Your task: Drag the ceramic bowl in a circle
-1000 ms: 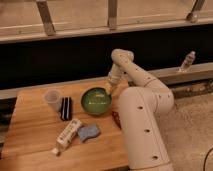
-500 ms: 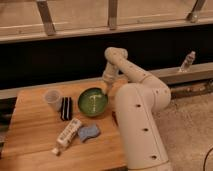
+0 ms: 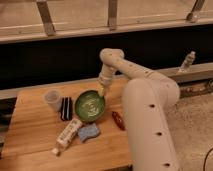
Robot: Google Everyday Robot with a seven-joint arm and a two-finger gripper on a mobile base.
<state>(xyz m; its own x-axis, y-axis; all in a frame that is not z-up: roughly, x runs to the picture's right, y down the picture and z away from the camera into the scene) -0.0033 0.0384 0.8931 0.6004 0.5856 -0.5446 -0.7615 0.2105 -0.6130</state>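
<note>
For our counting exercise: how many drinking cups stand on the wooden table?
1: the plastic cup stands near the table's left rear, left of the green ceramic bowl, whose far rim the hand touches. Others may be hidden behind the arm.

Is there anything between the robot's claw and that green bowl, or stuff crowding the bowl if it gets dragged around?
Nothing separates them: the shut gripper is at the ceramic bowl's far rim. Neighbours crowd it, though: a black object beside its left, a blue sponge and white tube in front, a red item to its right.
</note>
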